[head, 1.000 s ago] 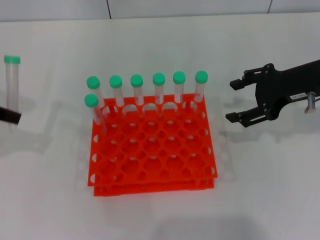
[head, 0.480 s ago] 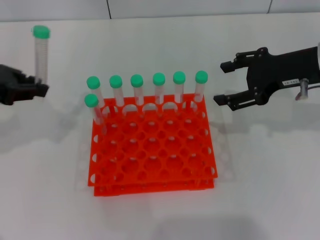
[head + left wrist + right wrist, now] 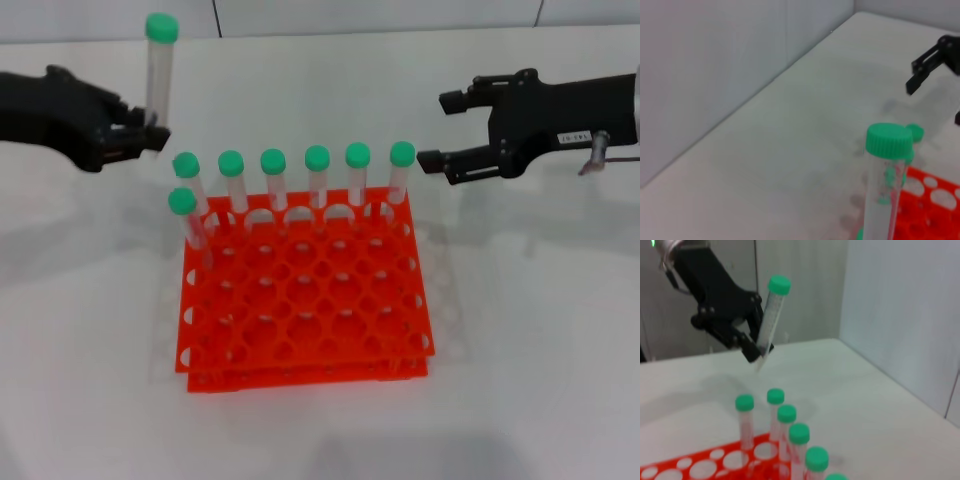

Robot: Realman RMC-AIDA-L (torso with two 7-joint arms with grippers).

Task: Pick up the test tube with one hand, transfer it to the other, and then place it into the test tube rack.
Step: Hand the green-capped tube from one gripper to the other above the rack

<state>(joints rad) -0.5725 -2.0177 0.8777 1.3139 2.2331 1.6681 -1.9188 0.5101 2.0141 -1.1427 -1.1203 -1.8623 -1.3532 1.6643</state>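
My left gripper (image 3: 140, 135) is shut on the lower part of a clear test tube (image 3: 157, 70) with a green cap, held upright in the air just beyond the far left corner of the orange rack (image 3: 305, 345). The tube shows close in the left wrist view (image 3: 885, 185) and farther off in the right wrist view (image 3: 771, 320), with the left gripper (image 3: 752, 350) on it. My right gripper (image 3: 435, 130), black with a white label, is open in the air past the rack's far right corner, jaws pointing left. Several other capped tubes (image 3: 317, 180) stand in the rack's far row.
The rack stands on a white table (image 3: 540, 330). One more tube (image 3: 186, 220) stands in the second row at the left. A pale wall (image 3: 380, 12) runs along the table's far edge.
My left gripper has carried the tube up and to the right, toward the rack's far left corner. My right gripper has risen and shifted slightly left, still open.
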